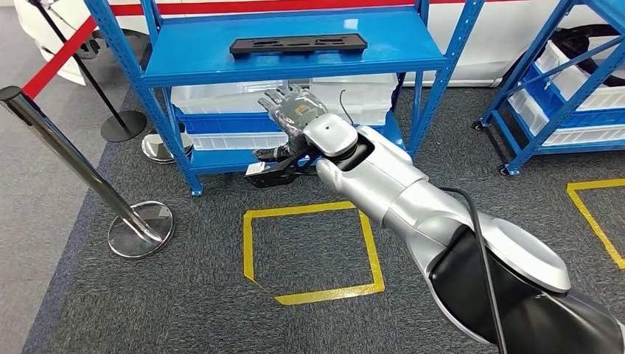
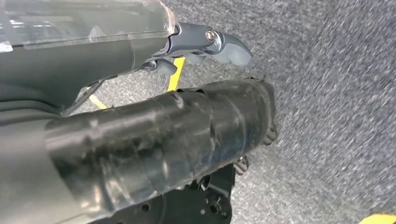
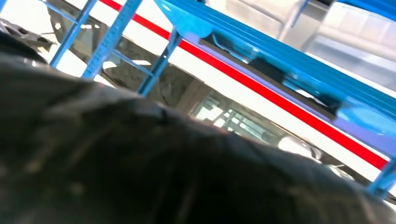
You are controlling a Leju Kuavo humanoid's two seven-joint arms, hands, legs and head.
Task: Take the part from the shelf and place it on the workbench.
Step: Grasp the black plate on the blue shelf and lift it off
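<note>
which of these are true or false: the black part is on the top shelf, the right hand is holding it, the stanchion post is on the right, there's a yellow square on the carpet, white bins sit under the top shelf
1. The black part lies on the top board of the blue shelf. True.
2. The right hand holds the part. False: it is raised in front of the shelf, below the top board, apart from the part.
3. The chrome stanchion post stands on the right. False: it stands on the left.
4. A yellow tape square marks the carpet. True.
5. White bins sit under the top board. True.
</note>
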